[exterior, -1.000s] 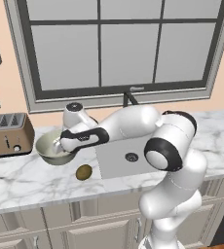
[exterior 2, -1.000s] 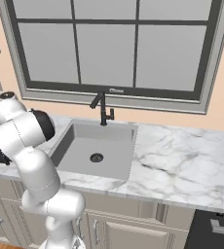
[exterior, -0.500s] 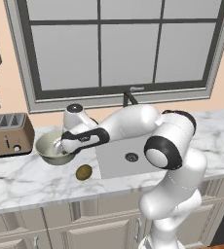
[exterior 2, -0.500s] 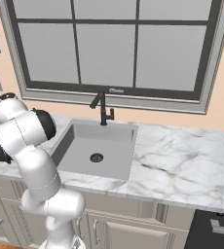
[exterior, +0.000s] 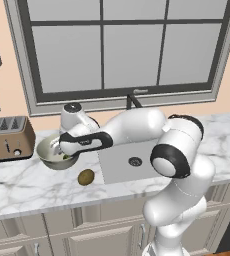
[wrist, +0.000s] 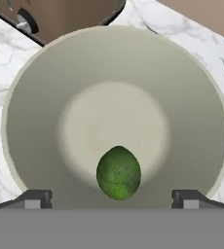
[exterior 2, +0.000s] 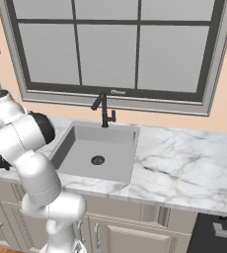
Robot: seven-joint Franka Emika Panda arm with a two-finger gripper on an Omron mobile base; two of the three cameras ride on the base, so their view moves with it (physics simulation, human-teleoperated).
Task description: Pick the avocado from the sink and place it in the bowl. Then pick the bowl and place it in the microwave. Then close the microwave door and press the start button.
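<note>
The pale greenish-beige bowl stands on the marble counter left of the sink. The small dark green avocado lies on the bowl's inner floor. My gripper hangs just above it, open. Its fingertips stand far apart on either side of the fruit and do not touch it. In the left base view the hand reaches over the bowl and hides most of its inside. The grey sink with its drain holds nothing. The microwave is out of view.
A larger olive-brown fruit lies on the counter in front of the bowl. A brown toaster stands close behind and to the left of the bowl. The black faucet rises behind the sink. To the right runs bare marble counter.
The hand has crept slightly left and up over the bowl. Nothing else has moved.
</note>
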